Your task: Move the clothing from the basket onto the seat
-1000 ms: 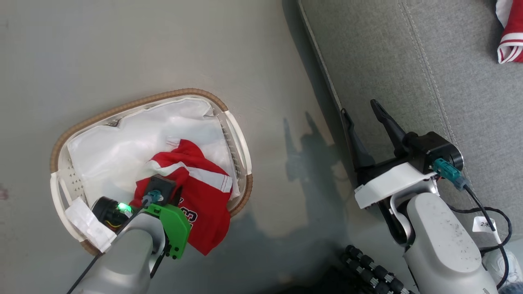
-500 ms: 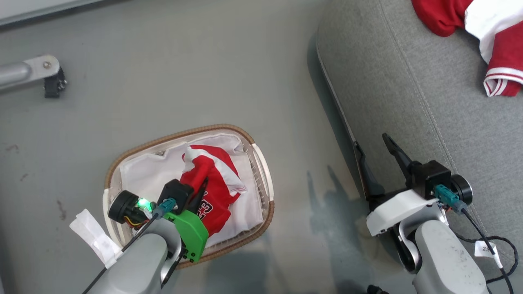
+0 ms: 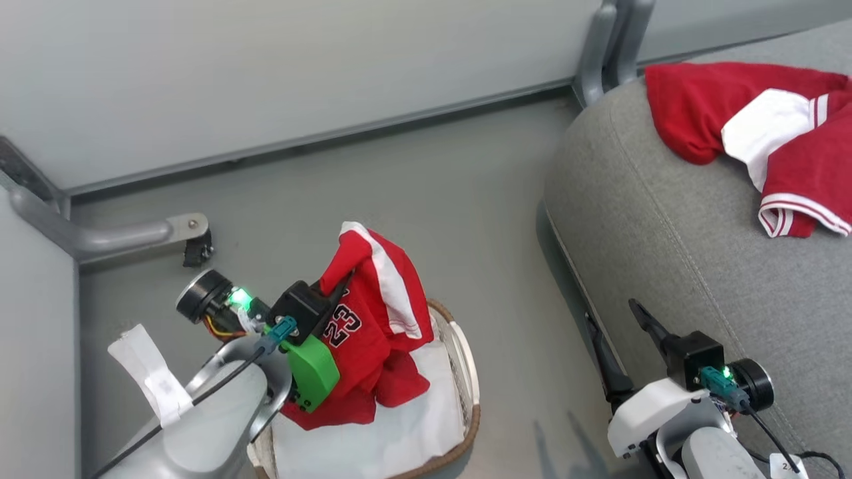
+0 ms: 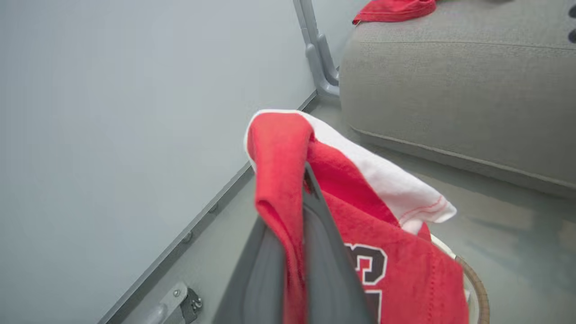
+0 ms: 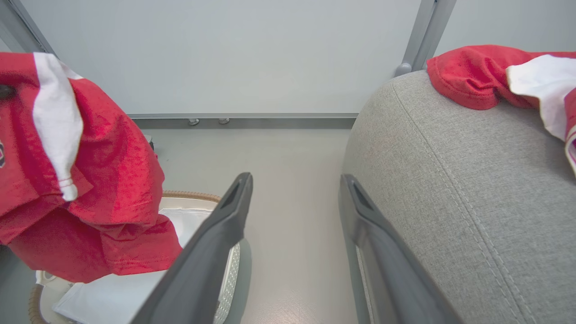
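Vs half a sec ago: red "23" jersey (image 3: 379, 313) w/ white side panel is now lifted out of basket (image 3: 468, 372), hanging lower centre-left, pinched tight in L gripper (image 3: 341, 286); hem hangs over basket. Basket has white lining (image 3: 399, 439) inside. R gripper (image 3: 611, 311), lower right, fingers spread wide, empty, beside sofa (image 3: 665, 253). 2nd red-white garment (image 3: 732, 113) lies on sofa, upper right.

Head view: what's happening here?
The left gripper is shut on the red number 23 garment and holds it up over the basket, its hem hanging down towards the white lining. The right gripper is open and empty, beside the edge of the grey sofa. Another red and white garment lies on the sofa.
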